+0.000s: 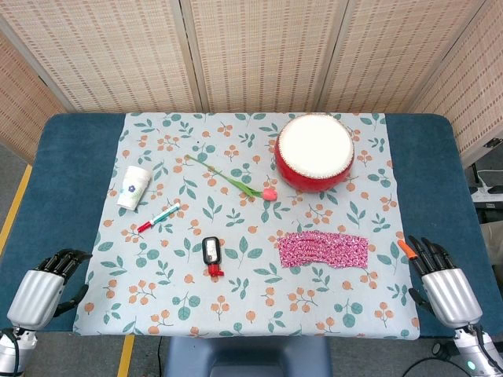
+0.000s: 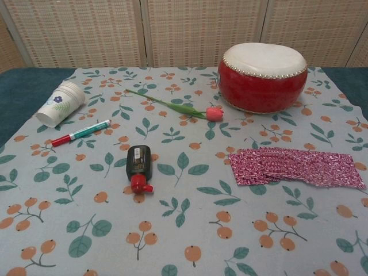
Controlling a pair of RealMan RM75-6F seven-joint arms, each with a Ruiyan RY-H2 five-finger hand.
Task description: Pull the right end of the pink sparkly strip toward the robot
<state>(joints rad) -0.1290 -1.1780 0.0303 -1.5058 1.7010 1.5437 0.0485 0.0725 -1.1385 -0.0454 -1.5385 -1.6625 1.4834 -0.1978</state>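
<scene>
We see the pink sparkly strip (image 1: 324,250) lying flat on the leaf-printed cloth (image 1: 236,298), below the red drum (image 1: 314,151). Our right hand (image 1: 442,281) is held up well right of it, fingers seemingly spread, an orange object at its fingertips; left hand (image 1: 47,284) holding nothing.

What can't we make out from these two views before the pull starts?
- Both hands: absent from the chest view. The head view shows the left hand and right hand held up by the table's near corners, wrists cut off by the bottom edge.
- Paper cup: lying on its side; its inside is hidden in both views.
- Small black bottle: label too small to read.
- Pink sparkly strip: whether it is folded or layered is unclear.
</scene>
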